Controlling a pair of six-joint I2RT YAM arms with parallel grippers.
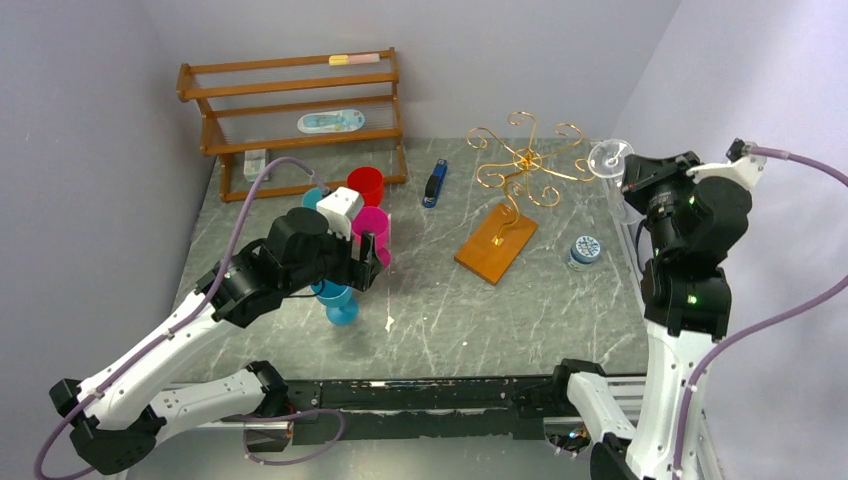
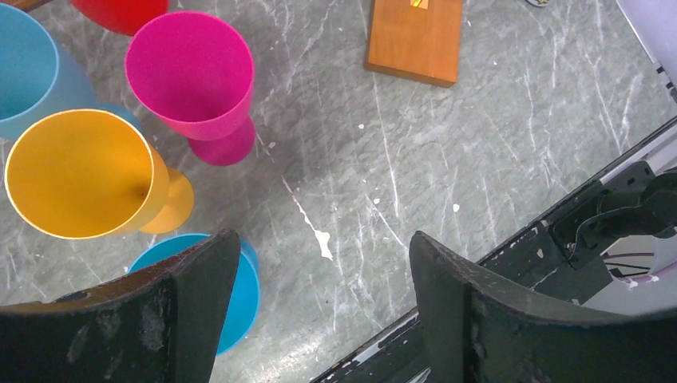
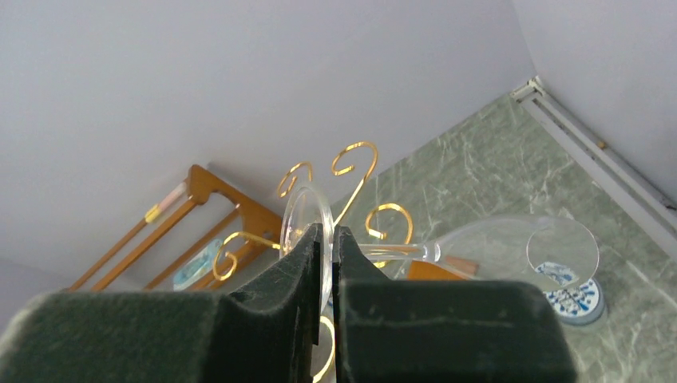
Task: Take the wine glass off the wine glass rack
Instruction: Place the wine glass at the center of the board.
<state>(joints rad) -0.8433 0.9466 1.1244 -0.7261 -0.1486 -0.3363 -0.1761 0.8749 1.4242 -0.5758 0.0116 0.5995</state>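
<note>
Draw glass point(image 3: 511, 247) level, clear of rack point(image 1: 522, 160) scrolls at upper right, right fingers point(image 3: 307, 259) clenched on foot; left fingers point(image 2: 192, 275) released, moving slowly.

table point(image 1: 560, 310): grey-green marbled stone, flecked white
shelf point(image 1: 290, 95): brown slatted wood, back left
cups: red cup point(image 1: 366, 185), pink cup point(image 2: 192, 76), yellow cup point(image 2: 80, 171), blue cup point(image 1: 342, 305), clustered left of centre
dark blue tool point(image 1: 434, 185): just right of shelf
tin point(image 1: 584, 250): round, blue-and-white, right side

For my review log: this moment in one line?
right gripper: shut on wine glass foot | wine glass rack: glass at right edge | left gripper: open above cups
</note>
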